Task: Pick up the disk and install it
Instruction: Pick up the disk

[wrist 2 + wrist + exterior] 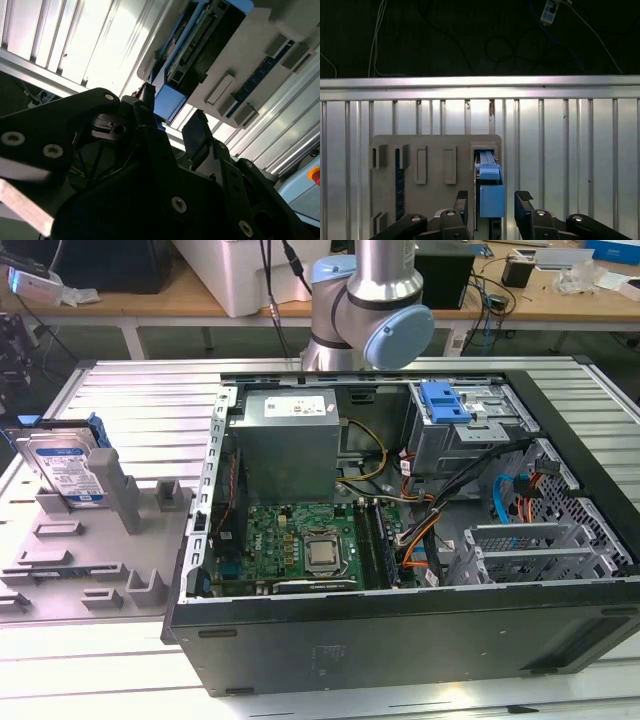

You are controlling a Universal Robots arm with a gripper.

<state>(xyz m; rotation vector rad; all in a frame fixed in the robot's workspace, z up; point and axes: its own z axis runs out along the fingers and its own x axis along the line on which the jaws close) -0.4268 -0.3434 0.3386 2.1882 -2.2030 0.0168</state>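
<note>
The disk (65, 465) stands on edge in a slot of the grey fixture (110, 550) at the exterior view's left, its white-and-blue label facing out and a blue frame around it. In the first wrist view I look down on the disk's (487, 187) blue-framed edge. My gripper (492, 200) is open, with one dark finger (461, 200) on each side of that edge in the picture and apart from it. The second wrist view shows the gripper (172, 122) with the disk (200, 45) beyond it. The arm (370, 310) rises behind the computer case.
An open computer case (400, 640) lies on the ribbed metal table (150, 380), with a grey power-supply box (290, 440), a motherboard (300, 545) and a silver drive cage with a blue latch (445, 405) inside. The grey fixture (435, 150) has several empty slots and posts.
</note>
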